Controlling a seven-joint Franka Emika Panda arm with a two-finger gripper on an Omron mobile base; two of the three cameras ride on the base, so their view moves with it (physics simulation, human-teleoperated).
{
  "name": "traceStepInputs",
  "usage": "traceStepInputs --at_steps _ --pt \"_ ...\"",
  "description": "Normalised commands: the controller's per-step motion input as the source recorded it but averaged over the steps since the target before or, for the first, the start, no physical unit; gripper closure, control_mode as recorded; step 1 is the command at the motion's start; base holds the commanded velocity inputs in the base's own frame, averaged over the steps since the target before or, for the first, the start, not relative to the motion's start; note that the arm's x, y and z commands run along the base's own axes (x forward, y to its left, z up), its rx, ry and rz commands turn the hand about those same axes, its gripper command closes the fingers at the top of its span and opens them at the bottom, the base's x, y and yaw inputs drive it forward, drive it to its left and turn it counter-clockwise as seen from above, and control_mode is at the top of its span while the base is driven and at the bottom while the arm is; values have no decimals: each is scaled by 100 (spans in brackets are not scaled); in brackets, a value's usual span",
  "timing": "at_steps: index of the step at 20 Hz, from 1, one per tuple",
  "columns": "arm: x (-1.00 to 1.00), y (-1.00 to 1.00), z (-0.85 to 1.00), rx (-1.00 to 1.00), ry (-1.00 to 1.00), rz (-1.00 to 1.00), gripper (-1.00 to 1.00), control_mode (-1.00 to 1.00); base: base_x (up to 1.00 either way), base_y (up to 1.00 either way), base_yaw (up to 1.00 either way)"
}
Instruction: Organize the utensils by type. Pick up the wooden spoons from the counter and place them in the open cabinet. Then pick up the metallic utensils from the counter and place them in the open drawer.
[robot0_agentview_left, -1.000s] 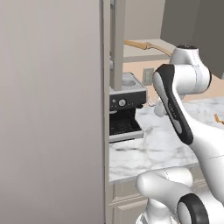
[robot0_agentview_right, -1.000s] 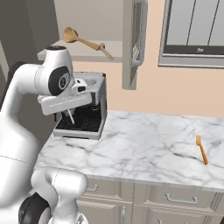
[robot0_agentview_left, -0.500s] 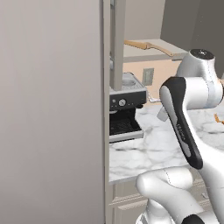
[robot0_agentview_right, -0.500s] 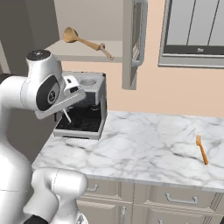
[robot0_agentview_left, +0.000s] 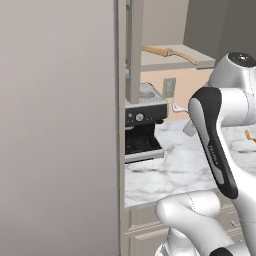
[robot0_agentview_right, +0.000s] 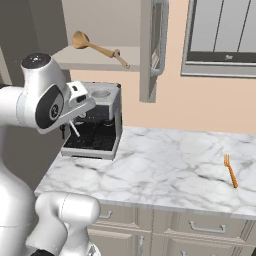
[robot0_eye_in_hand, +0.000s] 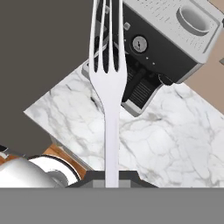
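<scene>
The gripper (robot0_eye_in_hand: 112, 177) is clamped shut on the handle of a silver fork (robot0_eye_in_hand: 108, 78), a slim pale utensil with four long tines that sticks straight out ahead of the fingers in the hand view. In the right base view the same fork shows as a thin silver sliver (robot0_agentview_right: 74, 129) slanting down under the hand, held in the air in front of the coffee machine (robot0_agentview_right: 97, 120).

Below it lies the counter (robot0_agentview_right: 165, 170), white marble with grey veins. The orange fork (robot0_agentview_right: 230, 170) rests flat near the counter's right end, well apart from the arm.

Farther up, two wooden spoons lie on the pale shelf of the open cabinet (robot0_agentview_right: 150, 50), one with its round bowl to the left and its handle reaching toward the door.

Compared with a second ago, the arm has swung back and away from the coffee machine, carrying the fork with it; the wooden spoons and the orange fork lie where they did.
</scene>
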Motion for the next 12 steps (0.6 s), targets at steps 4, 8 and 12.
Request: traceStepInputs --at_steps 4,8,12 --pt "-8 0 0 0 0 0 100 -100 0 0 0" --pt "0 0 0 0 0 0 100 -100 0 0 0" --pt "0 0 0 0 0 0 100 -100 0 0 0"
